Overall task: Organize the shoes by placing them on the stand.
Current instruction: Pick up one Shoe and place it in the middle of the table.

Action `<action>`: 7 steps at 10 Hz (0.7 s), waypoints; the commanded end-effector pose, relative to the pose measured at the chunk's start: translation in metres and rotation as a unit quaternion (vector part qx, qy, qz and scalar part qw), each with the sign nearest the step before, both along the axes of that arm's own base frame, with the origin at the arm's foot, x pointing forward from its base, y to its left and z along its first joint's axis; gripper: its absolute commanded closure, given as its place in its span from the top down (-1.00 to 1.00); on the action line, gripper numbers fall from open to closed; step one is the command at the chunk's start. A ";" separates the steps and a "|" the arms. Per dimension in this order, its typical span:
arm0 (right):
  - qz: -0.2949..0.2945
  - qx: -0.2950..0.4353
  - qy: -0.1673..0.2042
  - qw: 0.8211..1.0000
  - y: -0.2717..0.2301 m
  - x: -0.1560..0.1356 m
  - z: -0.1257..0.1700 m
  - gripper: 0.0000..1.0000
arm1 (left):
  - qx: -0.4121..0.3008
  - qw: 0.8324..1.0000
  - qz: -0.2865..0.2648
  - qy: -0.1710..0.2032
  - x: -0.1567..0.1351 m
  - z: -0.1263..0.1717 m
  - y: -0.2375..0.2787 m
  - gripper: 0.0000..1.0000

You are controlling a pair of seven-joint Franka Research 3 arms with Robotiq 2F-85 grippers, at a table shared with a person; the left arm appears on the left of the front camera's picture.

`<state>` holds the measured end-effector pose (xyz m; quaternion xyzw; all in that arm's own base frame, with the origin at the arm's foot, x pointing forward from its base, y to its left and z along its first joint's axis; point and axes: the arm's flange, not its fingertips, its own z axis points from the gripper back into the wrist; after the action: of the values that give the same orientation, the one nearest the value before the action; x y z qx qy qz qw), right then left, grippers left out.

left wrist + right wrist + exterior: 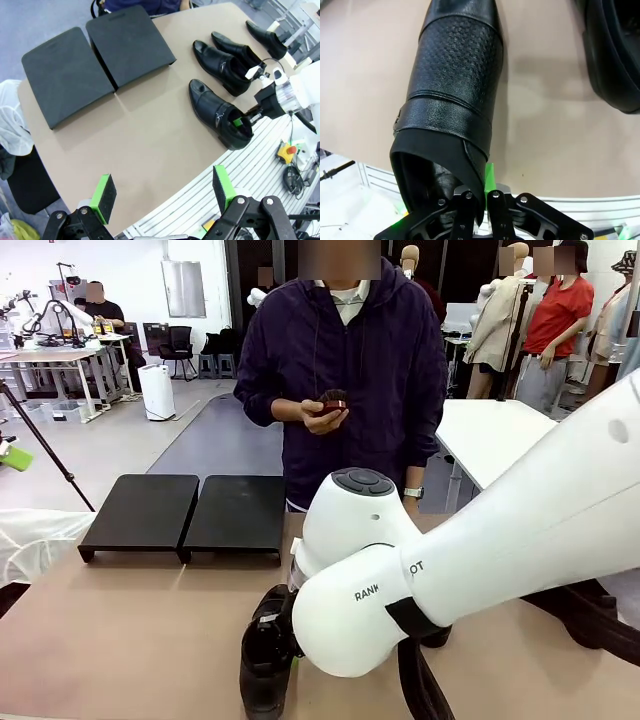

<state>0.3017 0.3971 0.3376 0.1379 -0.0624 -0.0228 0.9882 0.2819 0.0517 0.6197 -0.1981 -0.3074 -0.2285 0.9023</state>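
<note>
Tan tabletop [120, 640] in a lab room, person [345, 380] standing at the far side. Far left: stand [235, 510], two black platforms side by side, no shoes on it yet. Near left: left gripper [164, 192], fingers spread wide, nothing between them. Middle, near edge: one shoe [455, 85] flat on the table, toe pointing far. Right gripper [482, 187] clamped tight on its heel collar, one finger inside the opening. Further right: three other shoes [222, 65], close by. Thin pinch on soft leather only, so may twist or slip out once lifted, toe-heavy. Could also knock the neighbouring shoes during the swing left.
</note>
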 end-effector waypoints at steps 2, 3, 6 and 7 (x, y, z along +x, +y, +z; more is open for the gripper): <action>-0.014 0.003 -0.009 1.000 0.017 0.005 0.005 1.00 | -0.003 1.000 -0.009 -0.002 0.000 0.000 0.002 1.00; -0.012 0.005 -0.008 1.000 0.017 0.005 0.005 1.00 | -0.003 1.000 -0.009 -0.002 0.000 0.000 0.002 1.00; -0.010 0.019 -0.025 0.999 0.003 0.001 0.029 1.00 | -0.003 1.000 -0.009 -0.002 0.000 0.000 0.002 1.00; -0.008 0.018 -0.031 0.999 -0.008 -0.004 0.049 1.00 | -0.003 1.000 -0.009 -0.002 0.000 0.000 0.002 1.00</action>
<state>0.3048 0.3995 0.3669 0.1545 -0.0851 -0.0262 0.9840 0.2819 0.0517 0.6197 -0.1981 -0.3073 -0.2285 0.9023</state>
